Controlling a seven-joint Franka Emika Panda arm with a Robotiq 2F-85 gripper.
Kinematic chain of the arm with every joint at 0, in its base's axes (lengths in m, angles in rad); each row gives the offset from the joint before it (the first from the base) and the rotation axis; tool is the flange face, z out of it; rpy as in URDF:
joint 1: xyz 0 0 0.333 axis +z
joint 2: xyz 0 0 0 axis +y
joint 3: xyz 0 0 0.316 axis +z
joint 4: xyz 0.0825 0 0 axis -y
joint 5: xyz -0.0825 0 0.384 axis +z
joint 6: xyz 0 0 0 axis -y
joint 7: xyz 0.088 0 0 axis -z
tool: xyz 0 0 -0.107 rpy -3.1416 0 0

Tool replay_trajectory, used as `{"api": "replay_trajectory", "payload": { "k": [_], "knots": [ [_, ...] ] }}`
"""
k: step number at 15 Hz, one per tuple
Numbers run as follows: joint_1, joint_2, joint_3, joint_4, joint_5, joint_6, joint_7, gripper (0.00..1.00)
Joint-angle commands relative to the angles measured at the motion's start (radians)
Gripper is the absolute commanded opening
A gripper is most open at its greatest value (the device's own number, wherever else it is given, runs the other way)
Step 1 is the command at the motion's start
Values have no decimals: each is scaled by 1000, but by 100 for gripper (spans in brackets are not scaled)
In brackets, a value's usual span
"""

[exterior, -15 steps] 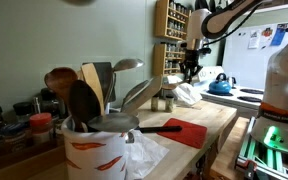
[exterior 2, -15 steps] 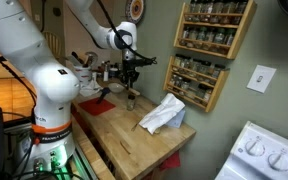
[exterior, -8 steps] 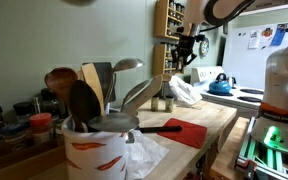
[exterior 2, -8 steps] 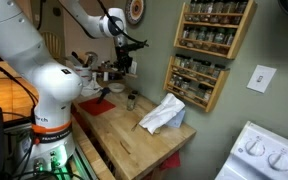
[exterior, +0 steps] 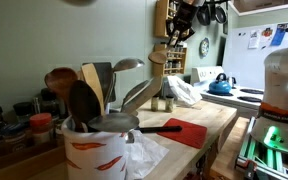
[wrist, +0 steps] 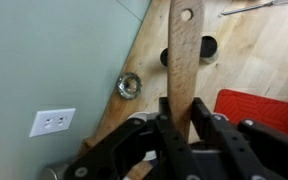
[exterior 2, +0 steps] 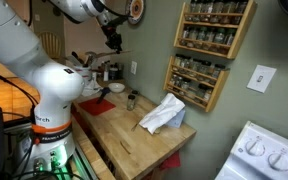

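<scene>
**Gripper (wrist: 181,122) clenched on a wooden spoon (wrist: 181,55), high above the counter (wrist: 249,55).**
The jaws pinch the handle partway along, across its narrow edges, probably to stop twisting; the rest hangs free above the red mat (wrist: 259,108) and small jar (wrist: 129,86).

**Arm** (exterior 2: 46,75): glossy white shells in rounded, bulbous segments, with dark seams at the joints. The lowest segment carries a small dark label.
**Base** (exterior: 269,135): white, lit with a green glow in both exterior views.
**Pincer** (wrist: 182,112): matte black, with two flat fingers (wrist: 200,120) on angular black linkages with visible pivots.
</scene>
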Motion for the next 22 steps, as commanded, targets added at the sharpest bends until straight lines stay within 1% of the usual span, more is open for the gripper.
{"api": "replay_trajectory", "payload": {
  "k": [1,3,4,9,10,13,15,18,20,22],
  "knots": [
    [46,-18,30,21,-83,42,20,7],
    [65,-21,41,34,-80,40,46,7],
    [68,-2,20,40,-68,20,29,26],
    [81,-9,26,45,-69,20,36,26],
    [81,-9,26,45,-70,20,37,7],
    [69,6,87,121,-106,-51,57,7],
    [72,7,124,177,-124,-109,66,7],
    [67,38,205,305,-144,-306,89,7],
    [60,94,270,394,-177,-443,100,7],
    [58,153,323,467,-208,-541,122,7]
  ]
}}
